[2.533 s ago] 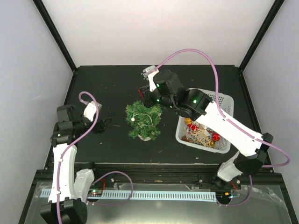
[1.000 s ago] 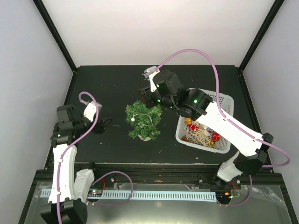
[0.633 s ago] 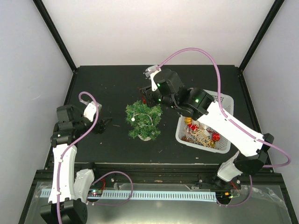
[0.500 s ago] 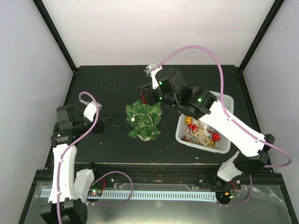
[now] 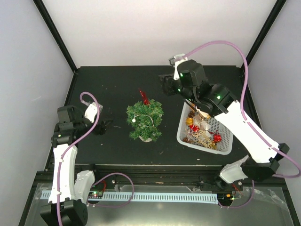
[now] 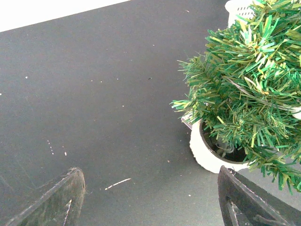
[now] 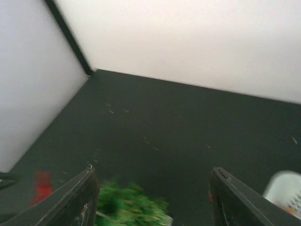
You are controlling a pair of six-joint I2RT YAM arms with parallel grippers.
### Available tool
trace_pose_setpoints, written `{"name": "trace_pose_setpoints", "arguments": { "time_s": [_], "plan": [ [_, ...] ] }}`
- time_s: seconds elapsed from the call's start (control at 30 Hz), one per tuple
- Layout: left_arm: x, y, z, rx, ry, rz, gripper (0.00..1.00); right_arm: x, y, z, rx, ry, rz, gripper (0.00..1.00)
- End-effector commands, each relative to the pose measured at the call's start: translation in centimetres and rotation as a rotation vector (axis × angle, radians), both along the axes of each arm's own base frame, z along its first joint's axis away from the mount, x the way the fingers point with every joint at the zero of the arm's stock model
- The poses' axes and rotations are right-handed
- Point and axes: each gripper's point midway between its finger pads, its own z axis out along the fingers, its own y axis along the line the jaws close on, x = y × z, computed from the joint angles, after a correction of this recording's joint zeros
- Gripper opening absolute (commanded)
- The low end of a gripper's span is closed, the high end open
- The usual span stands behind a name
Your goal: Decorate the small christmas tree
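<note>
The small christmas tree (image 5: 145, 120) stands mid-table in its white base (image 6: 206, 153), with bushy green branches (image 6: 249, 89). A red pointed ornament (image 5: 144, 97) sticks out of its far top side; it shows as a red blur (image 7: 43, 186) in the right wrist view. My right gripper (image 5: 165, 84) hangs open and empty, behind and to the right of the tree, which is blurred (image 7: 133, 208) below its fingers (image 7: 81, 197). My left gripper (image 5: 106, 125) rests open and empty, well above the table to the left of the tree.
A white mesh basket (image 5: 203, 149) holding several red, gold and white ornaments stands to the right of the tree, partly under the right arm. Black frame posts rise at the table's back corners. White walls close in the back and sides.
My right gripper opened, let go of the red ornament at the treetop and swung back to the right. The ornament stays on the tree. The left arm has not moved.
</note>
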Motion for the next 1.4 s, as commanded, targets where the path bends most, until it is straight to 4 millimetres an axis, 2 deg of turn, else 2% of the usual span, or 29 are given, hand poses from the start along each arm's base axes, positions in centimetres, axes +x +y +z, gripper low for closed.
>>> {"name": "trace_pose_setpoints", "arguments": {
  "time_s": [0.0,0.13,0.27,0.43,0.57,0.67,0.93,1.23,1.37],
  "plan": [
    [0.0,-0.2,0.5,-0.006,-0.019,-0.024,0.78,2.3,-6.1,-7.4,-0.006,0.165,-0.189,0.65],
    [0.1,-0.2,0.3,-0.008,-0.012,-0.025,0.78,3.2,-11.0,-14.7,0.008,0.283,-0.348,0.65],
    [0.1,-0.2,0.2,-0.009,-0.006,-0.025,0.78,3.2,-14.0,-21.2,0.008,0.395,-0.448,0.65],
    [0.2,-0.1,0.2,-0.007,-0.002,-0.022,0.78,3.1,-15.2,-27.2,0.058,0.525,-0.497,0.64],
    [0.2,0.0,0.1,-0.006,-0.001,-0.02,0.78,3.2,-15.8,-30.6,0.14,0.601,-0.519,0.61],
    [0.2,0.1,0.2,-0.003,-0.001,-0.017,0.78,3.3,-15.8,-32.7,0.217,0.648,-0.51,0.56],
    [0.1,0.1,0.2,-0.001,-0.007,-0.016,0.78,3.4,-15.4,-35.8,0.246,0.698,-0.516,0.42],
    [0.1,0.2,0.3,0.001,-0.014,-0.008,0.78,3.7,-15.4,-37.1,0.247,0.713,-0.51,0.34],
    [0.1,0.3,0.3,0.001,-0.016,-0.006,0.78,3.4,-15.4,-37.7,0.235,0.73,-0.508,0.33]
  ]
}}
